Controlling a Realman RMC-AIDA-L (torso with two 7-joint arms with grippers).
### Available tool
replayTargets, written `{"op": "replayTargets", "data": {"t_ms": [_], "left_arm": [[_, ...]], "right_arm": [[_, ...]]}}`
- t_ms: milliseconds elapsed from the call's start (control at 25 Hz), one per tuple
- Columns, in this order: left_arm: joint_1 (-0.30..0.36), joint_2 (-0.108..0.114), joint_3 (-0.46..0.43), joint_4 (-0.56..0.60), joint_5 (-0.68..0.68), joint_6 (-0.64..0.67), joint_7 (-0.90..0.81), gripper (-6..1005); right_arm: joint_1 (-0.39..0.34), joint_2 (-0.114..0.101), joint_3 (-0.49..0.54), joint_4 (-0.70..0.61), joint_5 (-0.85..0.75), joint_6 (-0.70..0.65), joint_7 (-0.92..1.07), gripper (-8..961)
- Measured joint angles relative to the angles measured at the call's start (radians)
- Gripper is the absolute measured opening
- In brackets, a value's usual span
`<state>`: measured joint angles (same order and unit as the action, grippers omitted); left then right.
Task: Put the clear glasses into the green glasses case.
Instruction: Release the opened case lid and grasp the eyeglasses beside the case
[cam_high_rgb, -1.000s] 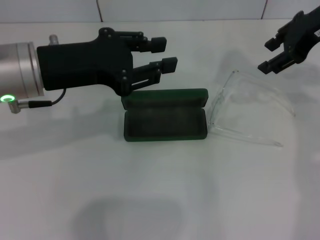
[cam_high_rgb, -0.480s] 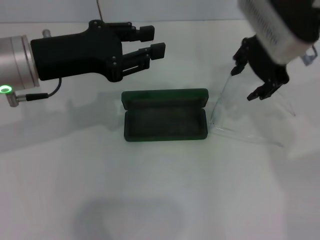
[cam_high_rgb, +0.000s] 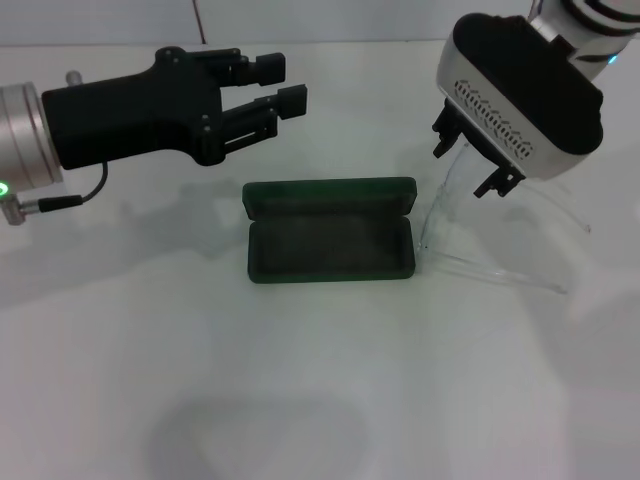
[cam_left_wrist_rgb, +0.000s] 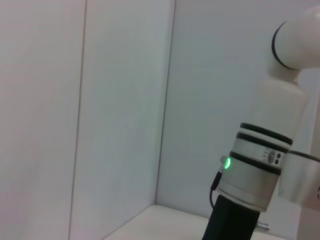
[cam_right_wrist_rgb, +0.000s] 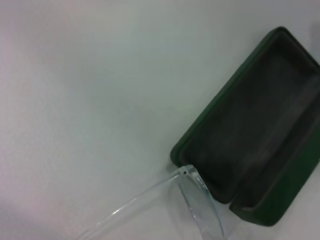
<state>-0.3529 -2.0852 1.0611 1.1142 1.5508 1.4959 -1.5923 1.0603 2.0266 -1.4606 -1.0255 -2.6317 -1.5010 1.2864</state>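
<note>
case: green glasses case (cam_high_rgb: 330, 232) lies open on the white surface (cam_high_rgb: 320, 380), lid folded back flat toward the far side, dark lining up, nothing inside; also seen in right wrist view (cam_right_wrist_rgb: 255, 150).
glasses: clear glasses (cam_high_rgb: 500, 225) lie on the surface just right of the case, temple arms unfolded and stretching to the right, lens end nearest the case's right end; near corner of the lens close beside the case wall, contact cannot be told. In right wrist view the hinge corner (cam_right_wrist_rgb: 187, 172) sits right by the case's corner.
right gripper: right gripper (cam_high_rgb: 478, 165) hangs above the far part of the glasses, pointing down, its white wrist housing covering most of it. Two dark finger tips show below the housing, apart from each other, the clear frame's far edge between them in head view. Jaws: look spread, not clamped on anything; whether tips touch the glasses cannot be told.
glasses vs right jaws: directly under and between them, lens side toward the case.
left gripper: left gripper (cam_high_rgb: 282, 88) held in the air beyond the case's left end, well apart from the glasses, fingers pointing right. Jaws: narrow gap, holding nothing.
left wrist view: shows only wall panels (cam_left_wrist_rgb: 85, 115) and the other arm (cam_left_wrist_rgb: 260, 170) with a green light.
</note>
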Motion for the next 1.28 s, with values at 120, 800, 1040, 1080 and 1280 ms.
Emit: {"op": "replayTargets", "data": {"t_ms": [120, 800, 1040, 1080, 1280], "left_arm": [[0.001, 0.001, -0.004, -0.014, -0.012, 0.004, 0.019, 421], [-0.031, 0.087, -0.054, -0.147, -0.021, 0.193, 0.04, 423], [-0.042, 0.109, -0.156, -0.301, -0.024, 0.244, 0.106, 423], [-0.04, 0.109, -0.163, -0.309, -0.022, 0.245, 0.116, 423], [-0.02, 0.101, -0.17, -0.328, -0.016, 0.246, 0.143, 424]], "right_arm": [[0.017, 0.0, -0.009, 0.046, 0.008, 0.019, -0.016, 590], [0.094, 0.001, -0.027, 0.262, 0.06, 0.118, -0.068, 549], [0.12, 0.001, -0.031, 0.303, 0.068, 0.131, -0.073, 545], [0.127, 0.001, -0.031, 0.318, 0.069, 0.133, -0.073, 545], [0.15, 0.001, -0.042, 0.371, 0.07, 0.155, -0.074, 544]]}}
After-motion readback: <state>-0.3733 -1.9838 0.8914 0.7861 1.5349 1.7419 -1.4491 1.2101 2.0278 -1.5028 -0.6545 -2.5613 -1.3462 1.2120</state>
